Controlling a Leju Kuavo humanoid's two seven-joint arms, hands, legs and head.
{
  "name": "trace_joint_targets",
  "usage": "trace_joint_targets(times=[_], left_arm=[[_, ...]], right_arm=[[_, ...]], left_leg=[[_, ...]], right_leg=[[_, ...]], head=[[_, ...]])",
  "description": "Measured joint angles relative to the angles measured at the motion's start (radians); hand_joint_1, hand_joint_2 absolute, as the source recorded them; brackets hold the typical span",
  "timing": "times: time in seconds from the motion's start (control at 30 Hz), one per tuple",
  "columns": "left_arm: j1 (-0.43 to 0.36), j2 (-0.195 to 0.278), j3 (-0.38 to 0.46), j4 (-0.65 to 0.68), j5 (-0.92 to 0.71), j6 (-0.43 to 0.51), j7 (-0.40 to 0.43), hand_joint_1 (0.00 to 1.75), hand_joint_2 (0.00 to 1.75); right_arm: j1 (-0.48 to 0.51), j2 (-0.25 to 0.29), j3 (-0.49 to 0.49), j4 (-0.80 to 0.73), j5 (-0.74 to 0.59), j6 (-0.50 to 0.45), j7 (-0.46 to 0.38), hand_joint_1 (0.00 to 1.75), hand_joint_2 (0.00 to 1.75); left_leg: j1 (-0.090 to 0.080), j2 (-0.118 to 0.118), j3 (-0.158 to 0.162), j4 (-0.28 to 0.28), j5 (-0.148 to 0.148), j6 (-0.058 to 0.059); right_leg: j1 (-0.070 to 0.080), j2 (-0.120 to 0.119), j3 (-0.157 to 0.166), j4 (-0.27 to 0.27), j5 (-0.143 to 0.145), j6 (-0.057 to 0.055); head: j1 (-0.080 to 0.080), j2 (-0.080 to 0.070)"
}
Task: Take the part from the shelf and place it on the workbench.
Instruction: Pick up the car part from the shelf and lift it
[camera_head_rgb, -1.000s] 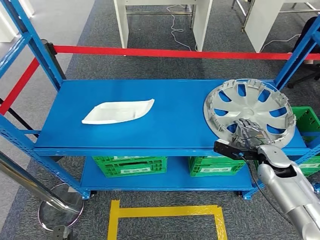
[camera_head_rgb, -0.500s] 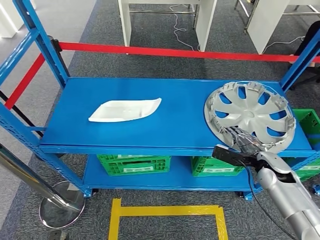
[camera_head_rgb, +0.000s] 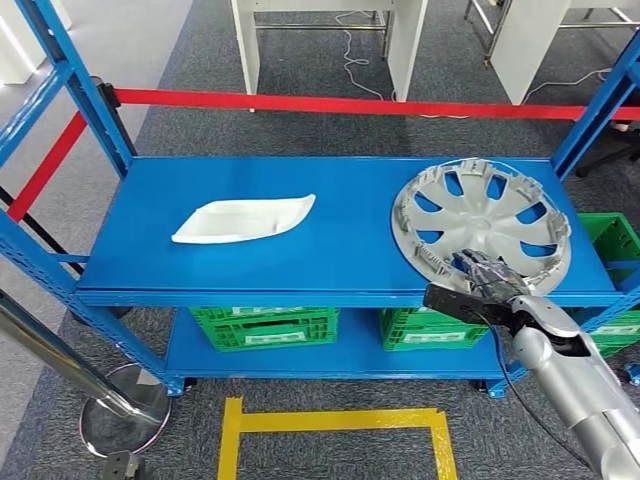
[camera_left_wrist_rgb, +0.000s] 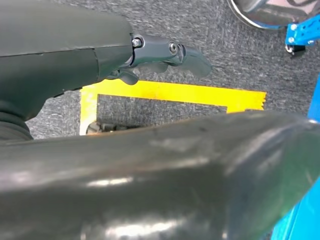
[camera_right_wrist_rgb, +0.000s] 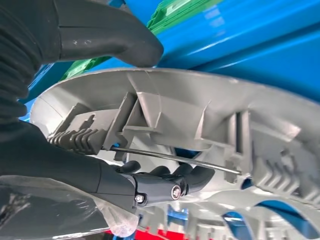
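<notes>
The blue metal shelf (camera_head_rgb: 226, 260) carries the hubcap (camera_head_rgb: 479, 218) at its front right corner: a round, silver plastic disc with curved spokes and ribbed clips. The right robot hand (camera_head_rgb: 483, 275) grips its near rim, fingers over and thumb under. A flat white tray (camera_head_rgb: 241, 220) lies left of centre.

My blue shelf (camera_head_rgb: 355, 255) carries a white tray-shaped part (camera_head_rgb: 241, 219) lying flat left of centre and a silver wheel cover (camera_head_rgb: 480, 217) at the right end, its near rim past the front edge.
</notes>
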Motion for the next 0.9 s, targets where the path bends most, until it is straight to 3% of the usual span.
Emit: trace_joint_targets(times=[0.13,0.2,0.27,0.33,0.37,0.4,0.47,0.53,0.63,0.7,0.8,0.83,0.87,0.9], left_arm=[[-0.002,-0.003,-0.001,0.0,0.001,0.0,0.001,0.0,0.0],[-0.004,-0.003,-0.001,0.0,0.001,0.0,0.001,0.0,0.0],[-0.005,-0.002,-0.001,0.0,0.002,0.0,0.0,0.0,0.0],[-0.004,-0.003,-0.001,0.0,0.002,0.0,0.0,0.0,0.0],[-0.003,-0.003,-0.001,0.0,0.002,0.0,0.0,0.0,0.0],[-0.004,-0.003,-0.001,0.0,0.002,0.0,0.0,0.0,0.0],[-0.005,-0.003,-0.001,0.0,0.002,0.0,0.0,0.0,0.0],[-0.005,-0.003,-0.001,0.0,0.003,0.0,0.001,0.0,0.0],[-0.006,-0.003,-0.001,0.0,0.006,0.002,0.001,0.0,0.0],[-0.007,-0.003,-0.002,0.0,0.008,0.003,0.001,0.0,0.0],[-0.007,-0.003,-0.002,0.0,0.012,0.004,0.001,0.0,0.0],[-0.006,-0.003,-0.003,0.0,0.012,0.004,0.001,0.0,0.0],[-0.005,-0.002,-0.003,0.0,0.012,0.004,0.001,0.0,0.0],[-0.005,-0.002,-0.003,0.0,0.012,0.004,0.001,0.0,0.0]], right_arm=[[0.0,-0.004,0.006,0.0,0.0,0.003,0.0,0.0,1.75],[0.0,-0.006,0.007,0.0,0.0,0.004,0.0,0.08,1.75],[0.0,-0.008,0.009,0.001,-0.002,0.007,0.0,0.93,1.75],[0.001,-0.009,0.014,0.002,-0.005,0.012,-0.002,1.72,1.75],[0.001,-0.01,0.015,0.003,-0.007,0.013,-0.003,1.75,1.75],[0.0,-0.012,0.016,0.003,-0.008,0.015,-0.005,1.75,1.75],[-0.006,-0.017,0.018,0.003,-0.011,0.016,-0.009,1.75,1.75],[-0.015,-0.02,0.02,0.003,-0.016,0.017,-0.015,1.75,1.75],[-0.023,-0.022,0.025,0.003,-0.022,0.016,-0.02,1.75,1.75],[-0.031,-0.023,0.028,0.003,-0.022,0.016,-0.021,1.75,1.75],[-0.034,-0.023,0.032,0.005,-0.023,0.019,-0.022,1.75,1.75],[-0.033,-0.023,0.033,0.005,-0.023,0.02,-0.023,1.75,1.75],[-0.033,-0.023,0.034,0.006,-0.023,0.02,-0.023,1.75,1.75],[-0.033,-0.023,0.035,0.006,-0.023,0.021,-0.023,1.75,1.75]], left_leg=[[-0.004,0.0,0.001,-0.024,0.004,0.024],[-0.003,0.001,0.0,-0.029,0.009,0.038],[-0.005,0.001,-0.003,-0.029,0.01,0.045],[-0.009,0.001,-0.004,-0.029,0.01,0.047],[-0.01,0.001,-0.003,-0.029,0.01,0.048],[-0.01,0.001,-0.002,-0.028,0.009,0.048],[-0.012,0.0,0.001,-0.028,0.006,0.046],[-0.015,-0.001,-0.002,-0.026,0.005,0.039],[-0.014,0.0,-0.003,-0.025,0.004,0.025],[-0.013,0.0,-0.017,0.014,-0.025,0.016],[-0.01,0.001,-0.099,0.195,-0.112,0.006],[-0.009,0.001,-0.12,0.241,-0.124,0.004],[-0.008,0.001,-0.127,0.253,-0.116,0.003],[-0.007,0.001,-0.115,0.224,-0.089,0.003]], right_leg=[[-0.001,0.002,-0.012,0.001,0.002,0.024],[-0.003,0.002,-0.042,0.057,-0.034,0.029],[-0.003,0.002,-0.107,0.192,-0.098,0.032],[-0.002,0.002,-0.157,0.294,-0.127,0.032],[-0.002,0.002,-0.156,0.29,-0.113,0.03],[-0.001,0.002,-0.134,0.244,-0.081,0.027],[0.001,0.001,-0.061,0.099,-0.016,0.019],[0.005,0.002,-0.017,0.014,0.002,0.014],[0.006,0.003,-0.011,0.002,-0.001,0.006],[0.001,0.001,-0.006,-0.004,0.001,-0.005],[-0.001,-0.001,-0.004,-0.005,0.0,-0.014],[-0.001,-0.001,-0.004,-0.005,0.0,-0.014],[-0.001,-0.001,-0.003,-0.004,0.0,-0.014],[-0.002,0.0,-0.002,-0.004,0.0,-0.013]], head=[[0.0,0.0],[0.003,0.0],[0.005,0.0],[0.005,0.0],[0.005,0.0],[0.005,0.0],[0.005,0.0],[0.004,0.0],[0.004,0.0],[0.002,0.0],[0.002,0.0],[0.002,0.0],[0.001,0.0],[0.001,0.0]])
